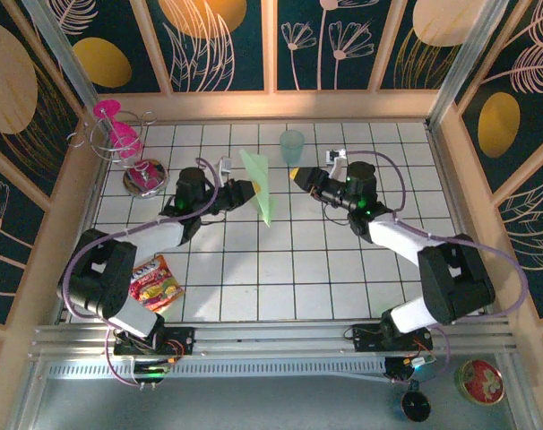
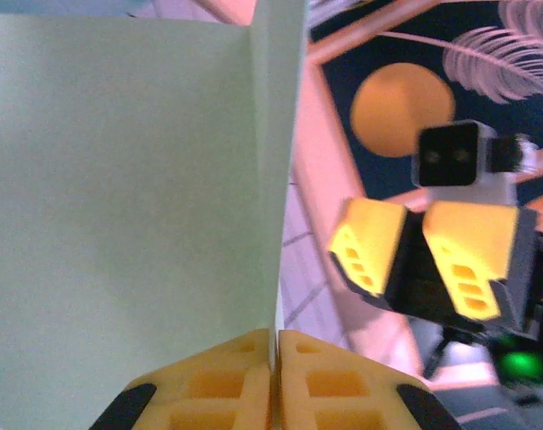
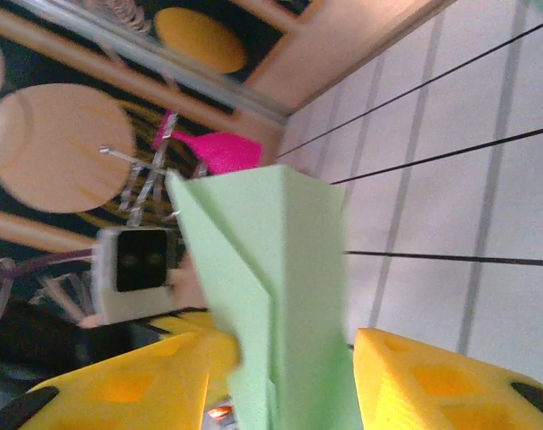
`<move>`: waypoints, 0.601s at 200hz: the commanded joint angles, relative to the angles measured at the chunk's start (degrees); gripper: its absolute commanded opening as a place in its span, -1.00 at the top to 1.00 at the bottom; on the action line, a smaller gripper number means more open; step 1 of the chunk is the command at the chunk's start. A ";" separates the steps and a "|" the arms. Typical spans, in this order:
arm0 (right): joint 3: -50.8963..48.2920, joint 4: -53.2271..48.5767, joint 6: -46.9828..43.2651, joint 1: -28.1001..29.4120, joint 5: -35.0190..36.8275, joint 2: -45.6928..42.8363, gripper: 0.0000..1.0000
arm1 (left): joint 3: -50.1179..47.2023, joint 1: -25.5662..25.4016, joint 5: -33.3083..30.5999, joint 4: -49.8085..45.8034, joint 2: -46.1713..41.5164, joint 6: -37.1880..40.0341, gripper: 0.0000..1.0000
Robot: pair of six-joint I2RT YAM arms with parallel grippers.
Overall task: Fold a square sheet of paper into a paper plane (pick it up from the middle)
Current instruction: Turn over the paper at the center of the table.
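Yellow fingertips of the left hand are seen closest in the left wrist view, pressed together on the lower edge of the paper plane. The plane is gripped upright, with a sharp fold running up from the pinch.

From above, the plane is shown as a long, light green pointed triangle standing on edge over the far middle of the white tiled desk, between the two hands. Whether its lower tip touches the tiles cannot be told.

The right hand is found facing the left one, just beside the plane, and its jaws are held apart, so it is open. In the right wrist view its yellow fingers are spread to either side of the green paper, and a strip of tile is visible between the paper and the right-side finger. Contact on the other side cannot be judged.

A pale teal cup is placed just behind the plane, near the back wall. A pink glass is hung on a wire stand at the far left corner. A snack packet is laid flat beside the left arm, well apart from the plane. A round tin is set off the desk, near the right arm's base.
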 commanded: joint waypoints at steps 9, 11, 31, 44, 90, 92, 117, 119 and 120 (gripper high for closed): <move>1.86 -14.74 -10.75 -0.17 12.92 -4.64 0.02 | 8.07 -0.36 -14.21 -28.01 -2.62 16.17 0.80; 1.90 -15.20 -10.96 -0.17 13.45 -4.92 0.02 | 8.59 -0.34 -14.95 -29.24 -2.60 16.80 0.80; 1.65 -18.31 -12.77 -0.09 17.91 -6.78 -0.01 | 14.49 -1.31 -24.35 -40.28 -1.62 22.46 0.80; 1.22 -19.39 -13.22 -0.17 19.97 -7.78 -0.03 | 17.83 -2.82 -31.67 -45.96 -0.42 25.64 0.80; -1.11 -21.41 -12.39 -0.12 24.75 -9.59 -0.04 | 27.58 -9.05 -55.44 -59.20 6.85 31.54 0.83; -1.16 -21.57 -12.36 -0.14 25.06 -9.61 -0.04 | 27.93 -9.33 -56.33 -59.52 7.22 31.76 0.83; -1.63 -24.57 -12.78 -0.42 27.17 -9.87 -0.04 | 31.00 -12.35 -65.89 -62.40 11.63 32.92 0.86; -1.61 -24.86 -12.92 -0.46 27.23 -9.94 -0.04 | 31.18 -12.61 -66.67 -62.69 12.02 32.92 0.86; -1.61 -25.03 -12.99 -0.49 27.28 -9.95 -0.04 | 31.27 -12.70 -67.04 -62.75 12.17 32.96 0.86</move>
